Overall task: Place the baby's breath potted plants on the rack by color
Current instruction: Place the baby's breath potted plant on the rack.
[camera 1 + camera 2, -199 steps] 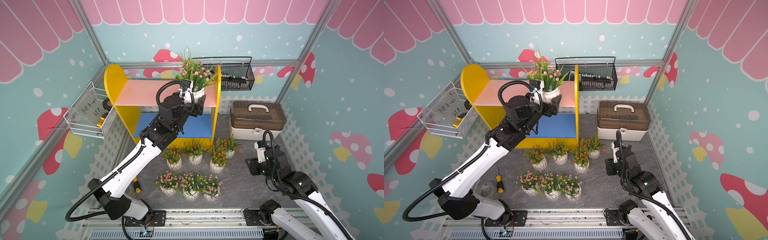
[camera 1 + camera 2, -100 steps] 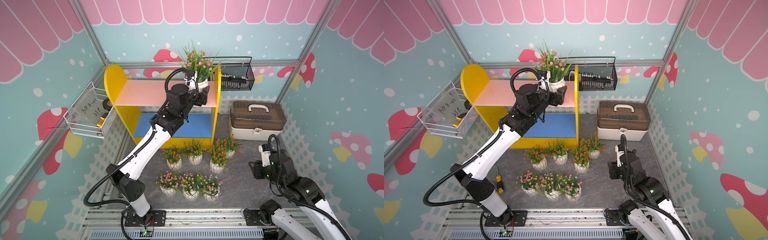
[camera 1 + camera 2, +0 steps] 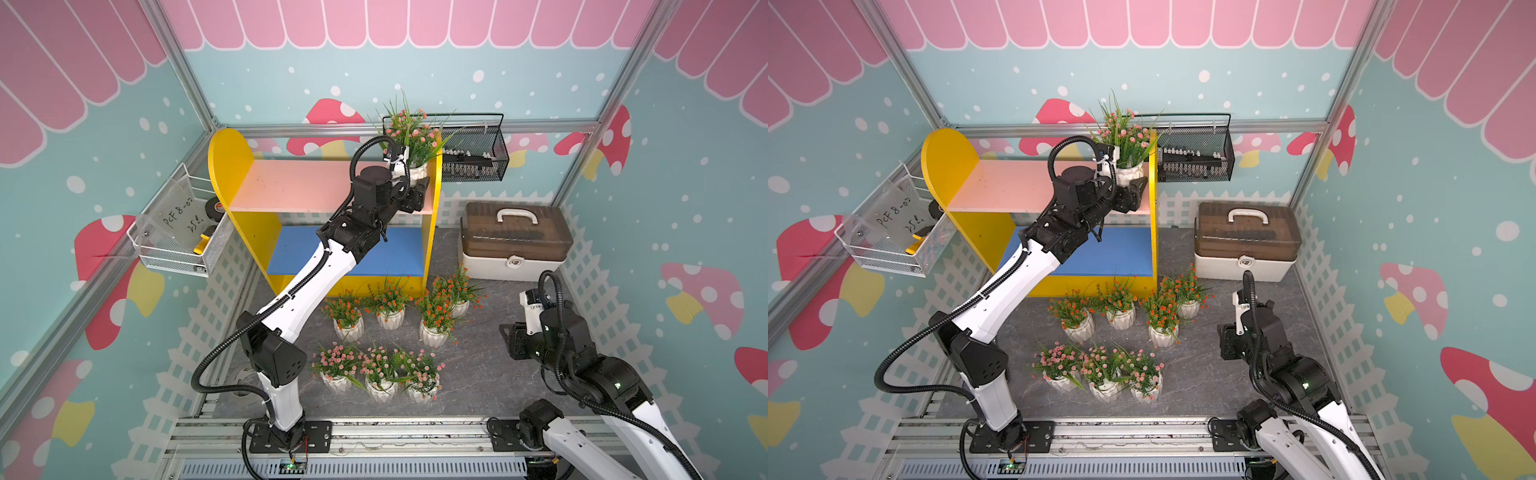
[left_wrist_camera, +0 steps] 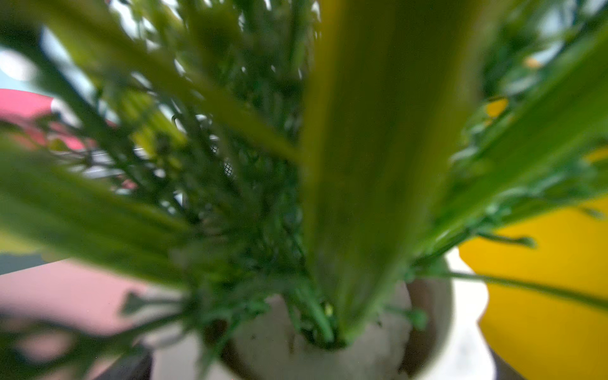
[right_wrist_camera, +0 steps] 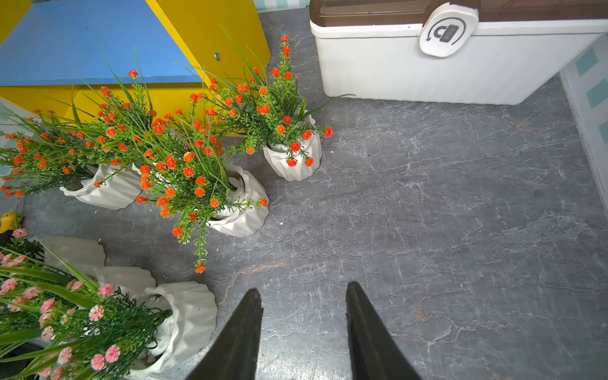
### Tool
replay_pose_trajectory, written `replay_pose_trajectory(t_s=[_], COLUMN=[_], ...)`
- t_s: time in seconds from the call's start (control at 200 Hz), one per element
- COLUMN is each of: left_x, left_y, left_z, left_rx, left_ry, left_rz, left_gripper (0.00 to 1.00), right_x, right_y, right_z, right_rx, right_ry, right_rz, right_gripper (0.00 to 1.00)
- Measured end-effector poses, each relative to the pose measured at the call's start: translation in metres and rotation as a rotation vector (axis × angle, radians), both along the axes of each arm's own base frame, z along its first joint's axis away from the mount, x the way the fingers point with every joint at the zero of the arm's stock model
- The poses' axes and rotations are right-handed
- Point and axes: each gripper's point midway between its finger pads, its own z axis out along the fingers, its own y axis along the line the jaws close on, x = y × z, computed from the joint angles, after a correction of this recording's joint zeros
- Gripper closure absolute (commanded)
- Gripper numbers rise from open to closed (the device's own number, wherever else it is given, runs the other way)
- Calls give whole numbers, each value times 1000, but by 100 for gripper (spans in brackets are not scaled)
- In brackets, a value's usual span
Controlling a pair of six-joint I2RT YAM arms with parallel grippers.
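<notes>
The rack [image 3: 230, 158] stands at the back with a pink upper board [image 3: 291, 187] and a blue lower board [image 3: 291, 253]. My left gripper [image 3: 415, 189] is shut on a pink-blossomed baby's breath potted plant [image 3: 415, 168] at the right end of the upper board, by the yellow side panel [image 4: 543, 296]. Its pot [image 4: 329, 348] and blurred leaves fill the left wrist view. Several orange-red plants [image 3: 390, 305] stand on the floor in front of the rack. Three pink ones [image 3: 380, 374] stand nearer the front. My right gripper [image 5: 302, 296] hangs open over bare grey floor, right of them.
A white box with a brown lid [image 3: 513, 239] sits right of the rack. A black mesh basket [image 3: 473, 153] hangs on the back wall just beyond the held plant. A white wire basket [image 3: 178, 237] hangs on the left wall. White picket fencing borders the floor.
My left arm has stretched out and carried the pink plant back and to the right, over the upper board's right end. The right arm has drawn back slightly toward the front.
</notes>
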Motion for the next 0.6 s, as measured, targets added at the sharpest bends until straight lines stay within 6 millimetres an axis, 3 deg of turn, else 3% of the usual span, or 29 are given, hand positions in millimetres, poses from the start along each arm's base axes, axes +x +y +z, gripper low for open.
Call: replay_pose_trajectory(t_s=[0.275,0.47,0.6], left_x=[1,10,14], left_y=[-1,-6,-5], left_z=[6,-9,-8], left_rx=[-14,-4,-15], left_ry=[-12,10,6], left_rz=[-2,-2,0], left_gripper=[27,27,27], right_x=[0,0,0], right_y=[-1,-1,-1], right_z=[0,0,0], right_rx=[0,-1,-1], right_ry=[-1,-1,-1], right_rz=[-2,-2,-2], right_gripper=[58,58,58])
